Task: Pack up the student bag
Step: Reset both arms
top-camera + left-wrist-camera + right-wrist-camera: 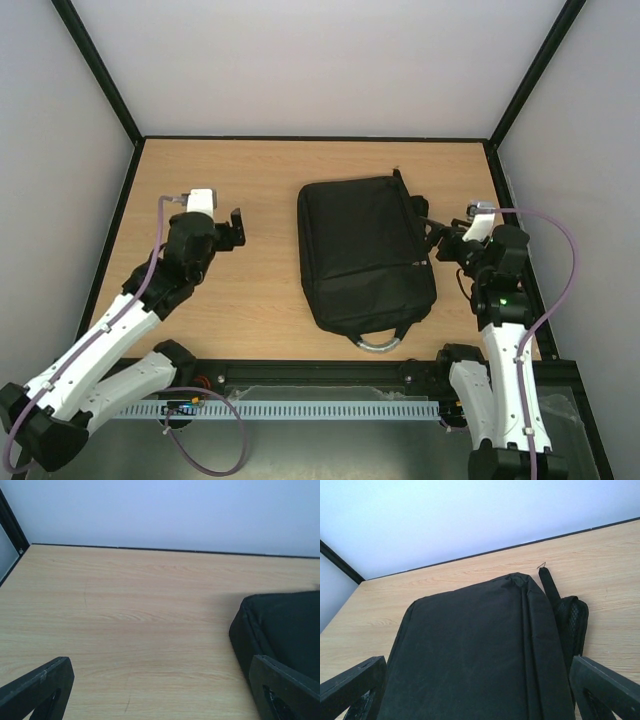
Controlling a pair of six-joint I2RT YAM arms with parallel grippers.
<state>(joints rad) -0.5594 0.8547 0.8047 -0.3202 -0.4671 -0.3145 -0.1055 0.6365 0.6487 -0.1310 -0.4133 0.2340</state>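
On your left, you see the left gripper (238, 228) hovering over the bare table (255, 300), jaws spread wide, holding and touching nothing. Right of centre, the student bag (365, 250) lies flat on the wood, its grey handle (378, 343) turned toward the arm bases. On your right, the right gripper (436, 238) faces the bag's right edge, jaws likewise spread wide and empty. You cannot tell whether a fingertip touches the fabric.
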